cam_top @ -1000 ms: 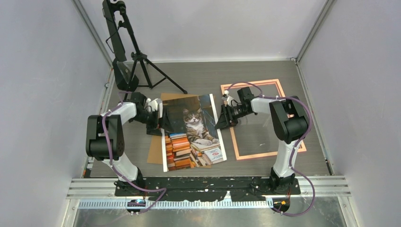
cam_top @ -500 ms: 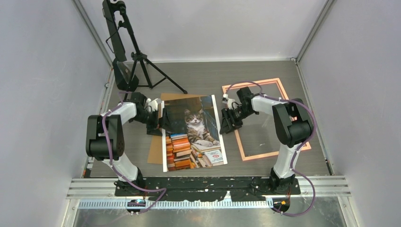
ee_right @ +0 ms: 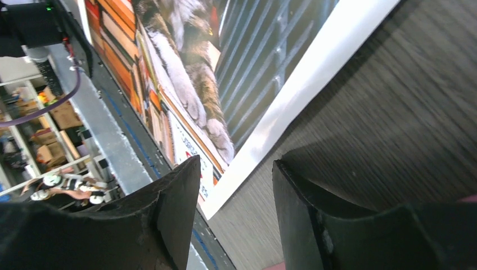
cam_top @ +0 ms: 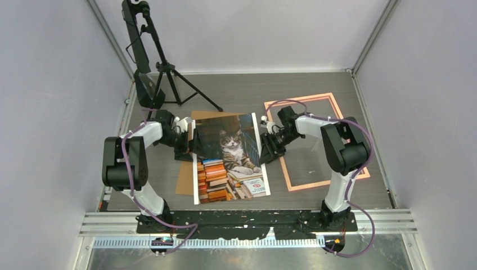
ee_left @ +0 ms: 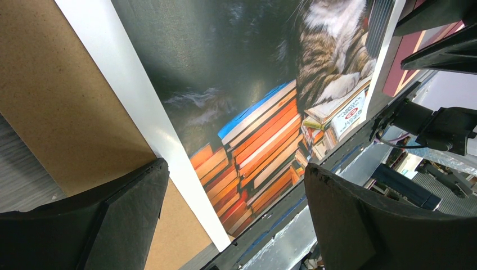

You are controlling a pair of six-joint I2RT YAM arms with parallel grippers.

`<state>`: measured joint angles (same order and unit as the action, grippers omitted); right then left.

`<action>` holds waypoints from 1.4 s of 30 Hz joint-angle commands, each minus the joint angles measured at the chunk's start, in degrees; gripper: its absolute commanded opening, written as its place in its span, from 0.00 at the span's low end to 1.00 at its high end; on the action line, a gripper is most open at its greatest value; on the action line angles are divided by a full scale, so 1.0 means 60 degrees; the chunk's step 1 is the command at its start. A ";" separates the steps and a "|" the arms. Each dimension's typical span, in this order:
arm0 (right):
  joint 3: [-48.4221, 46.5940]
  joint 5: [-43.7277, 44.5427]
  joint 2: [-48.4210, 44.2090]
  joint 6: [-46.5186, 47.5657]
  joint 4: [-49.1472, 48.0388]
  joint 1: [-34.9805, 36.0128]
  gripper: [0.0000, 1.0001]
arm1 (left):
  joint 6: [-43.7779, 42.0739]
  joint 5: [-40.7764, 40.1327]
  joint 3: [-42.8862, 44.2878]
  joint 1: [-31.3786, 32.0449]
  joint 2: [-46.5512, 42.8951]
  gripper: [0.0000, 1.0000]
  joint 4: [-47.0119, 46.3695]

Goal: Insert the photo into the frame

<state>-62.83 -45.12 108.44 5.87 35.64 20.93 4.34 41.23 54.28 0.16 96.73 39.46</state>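
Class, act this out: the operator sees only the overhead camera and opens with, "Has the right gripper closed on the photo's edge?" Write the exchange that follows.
Observer: No. The right wrist camera shows the right gripper open, with the photo ungripped and its white edge running into the gap.
Operator: And the other side?
Observer: The left gripper is wide open. The photo's white border and the brown board show between its fingers, and nothing is pinched.

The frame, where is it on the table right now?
In the top view, the frame lies flat on the table's right side, just right of the photo, with the right arm reaching over its left rail.
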 commanded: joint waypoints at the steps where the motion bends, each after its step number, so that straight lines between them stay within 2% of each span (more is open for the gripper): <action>1: 0.0377 0.0067 0.0801 0.0143 -0.0348 0.0106 0.57 | -0.0137 -0.0085 -0.0182 0.0090 0.0042 0.96 -0.0718; 9: 0.0269 -0.0744 0.1491 -0.0124 -0.0742 0.0014 0.57 | -0.0137 -0.0019 -0.0177 0.0090 0.0036 0.96 -0.0721; 18: 0.0603 -0.1366 0.1186 -0.0577 -0.1611 -0.0525 0.52 | -0.0137 -0.0002 -0.0194 0.0090 0.0142 0.96 -0.0728; 30: 0.0446 -0.1998 0.1181 -0.0951 -0.2174 -0.0541 0.39 | -0.0151 0.0040 -0.0186 0.0090 0.0136 0.96 -0.0738; 34: 0.0402 -0.2323 0.1055 -0.1162 -0.2468 -0.0596 0.33 | -0.0145 0.0071 -0.0185 0.0090 0.0121 0.96 -0.0718; 42: 0.0252 -0.2373 0.0185 -0.1411 -0.2499 -0.1087 0.10 | -0.0137 0.0136 -0.0164 0.0090 -0.0050 0.96 -0.0717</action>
<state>-60.20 -60.01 114.54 -2.63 23.24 16.19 4.34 42.11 54.08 0.25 96.73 39.24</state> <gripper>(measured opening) 0.154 0.955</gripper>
